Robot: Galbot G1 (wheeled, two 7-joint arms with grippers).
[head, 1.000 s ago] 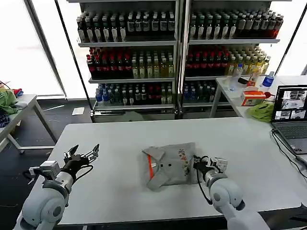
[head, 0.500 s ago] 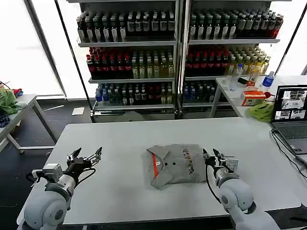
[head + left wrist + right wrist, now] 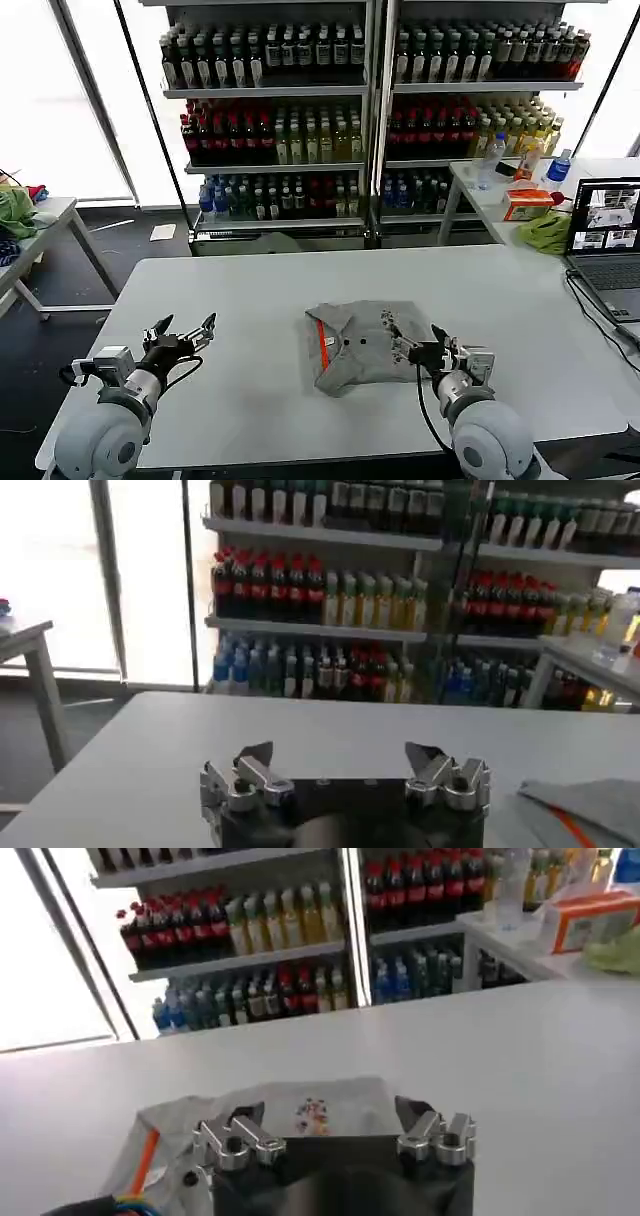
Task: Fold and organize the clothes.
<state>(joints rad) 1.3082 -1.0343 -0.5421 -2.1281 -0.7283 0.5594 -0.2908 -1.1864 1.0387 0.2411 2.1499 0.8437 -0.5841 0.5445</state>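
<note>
Folded grey T-shirt lying flat on the white surface, roughly mid-way across, orange-red collar stripe on the side turned toward the left arm, small multicolour chest print on the side nearer the right arm.

Right gripper raised above the shirt's right-hand edge, fingers spread apart, tips over the cloth border, not touching it. Nothing pinched between the fingers. In the right wrist view, same gripper wide open with the shirt spread directly ahead of it, the print showing between the two fingers and the stripe off beyond one finger.

Left gripper well apart from the shirt, out over bare surface toward the near left corner, fingers splayed open, holding nothing. In the left wrist view, that gripper open over plain surface, a corner of the grey shirt with its orange stripe lying off to the gripper's right side, clear of the fingers.

Beyond both grippers, shelves of bottled drinks. Off past the right gripper, an open laptop at the surface's far right edge.
</note>
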